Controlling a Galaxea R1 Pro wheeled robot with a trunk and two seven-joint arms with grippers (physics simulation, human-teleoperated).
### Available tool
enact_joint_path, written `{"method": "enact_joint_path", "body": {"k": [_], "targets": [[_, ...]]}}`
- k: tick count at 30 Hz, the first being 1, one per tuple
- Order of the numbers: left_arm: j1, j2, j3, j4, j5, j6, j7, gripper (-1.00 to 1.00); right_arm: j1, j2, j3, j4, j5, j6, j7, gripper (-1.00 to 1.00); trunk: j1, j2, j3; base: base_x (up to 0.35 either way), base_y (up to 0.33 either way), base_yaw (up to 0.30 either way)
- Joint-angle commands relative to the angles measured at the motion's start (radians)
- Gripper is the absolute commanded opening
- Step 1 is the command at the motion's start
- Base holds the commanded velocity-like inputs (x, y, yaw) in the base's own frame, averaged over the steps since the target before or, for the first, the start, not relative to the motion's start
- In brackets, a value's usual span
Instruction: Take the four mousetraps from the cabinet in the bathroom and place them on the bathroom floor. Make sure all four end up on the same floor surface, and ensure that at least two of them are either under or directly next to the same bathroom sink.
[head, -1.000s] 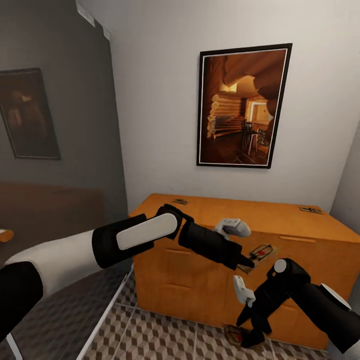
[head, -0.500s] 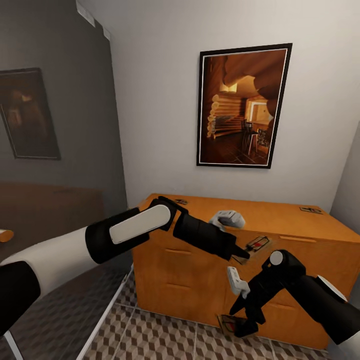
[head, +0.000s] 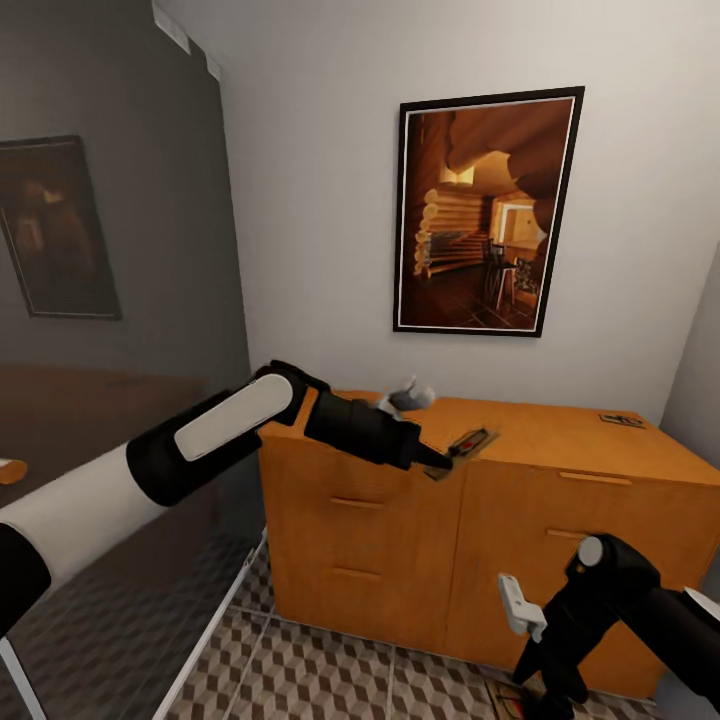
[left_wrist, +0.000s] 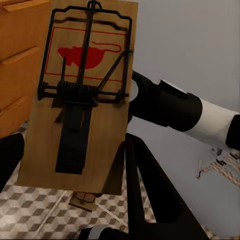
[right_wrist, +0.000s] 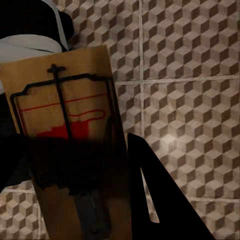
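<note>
My left gripper (head: 432, 462) is shut on one end of a mousetrap (head: 470, 441), holding it in the air in front of the orange-brown cabinet (head: 370, 520), level with its top. In the left wrist view that mousetrap (left_wrist: 85, 95) shows its red spot and dark wire between the fingers (left_wrist: 150, 200). My right gripper (head: 542, 695) hangs low over the bathroom floor (head: 330, 670), shut on a second mousetrap (head: 503, 699), seen close over the cube tiles in the right wrist view (right_wrist: 70, 145). Another mousetrap (head: 622, 420) lies on the cabinet top at the far right.
A framed picture of a log cabin (head: 485, 210) hangs on the white wall above the cabinet. A dark grey wall (head: 110, 250) with a second picture stands at the left. A white bar (head: 215, 625) slants across the floor left of the cabinet.
My left arm has risen and drawn back to the left with its mousetrap. My right arm has sunk lower and to the right with the other mousetrap.
</note>
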Motion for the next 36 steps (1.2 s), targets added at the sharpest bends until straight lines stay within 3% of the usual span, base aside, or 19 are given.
{"method": "enact_joint_path", "body": {"k": [1, 4, 6, 11, 17, 19, 21, 29, 36], "targets": [[-0.001, 0.006, -0.021, -0.001, 0.009, 0.000, 0.007, -1.00, 0.002, -0.009, 0.002, 0.004, 0.005, 0.016, 0.004, -1.00, 0.000, -0.001, -0.001, 0.000, 0.000, 0.000], [-0.001, 0.020, -0.076, 0.001, 0.009, 0.000, 0.007, -1.00, 0.012, -0.028, 0.002, 0.026, 0.003, 0.017, 0.003, -1.00, 0.000, -0.001, -0.001, 0.000, 0.000, 0.000], [0.000, 0.030, -0.153, 0.006, 0.010, -0.002, 0.007, -1.00, 0.027, -0.042, 0.002, 0.077, 0.004, 0.015, -0.001, -1.00, 0.000, -0.001, -0.001, 0.000, 0.000, 0.000], [0.000, 0.029, -0.303, 0.007, 0.011, -0.015, 0.007, -1.00, 0.040, -0.047, 0.002, 0.172, 0.011, 0.012, -0.017, -1.00, 0.000, -0.001, -0.001, 0.000, 0.000, 0.000], [0.000, 0.030, -0.393, 0.009, 0.012, -0.023, 0.007, -1.00, 0.043, -0.045, 0.002, 0.287, 0.040, 0.010, -0.083, -1.00, 0.000, -0.001, -0.001, 0.000, 0.000, 0.000], [0.000, 0.029, -0.434, 0.009, 0.013, -0.034, 0.007, -1.00, 0.043, -0.044, 0.002, 0.321, 0.043, 0.009, -0.102, -1.00, 0.000, -0.001, -0.001, 0.000, 0.000, 0.000], [0.000, 0.027, -0.499, 0.008, 0.016, -0.075, 0.007, -1.00, 0.044, -0.043, 0.002, 0.379, 0.044, 0.005, -0.117, -1.00, 0.000, -0.001, -0.001, 0.000, 0.000, 0.000], [0.000, 0.018, -0.549, 0.013, 0.017, -0.109, 0.007, -1.00, 0.045, -0.037, 0.003, 0.457, 0.044, -0.040, -0.175, -1.00, 0.000, -0.001, -0.001, -0.122, 0.000, 0.000], [0.001, 0.019, -0.682, 0.047, 0.018, -0.125, 0.007, -1.00, 0.045, -0.037, 0.003, 0.502, 0.044, -0.043, -0.201, -1.00, 0.000, -0.001, -0.001, -0.316, 0.000, 0.000]]}}
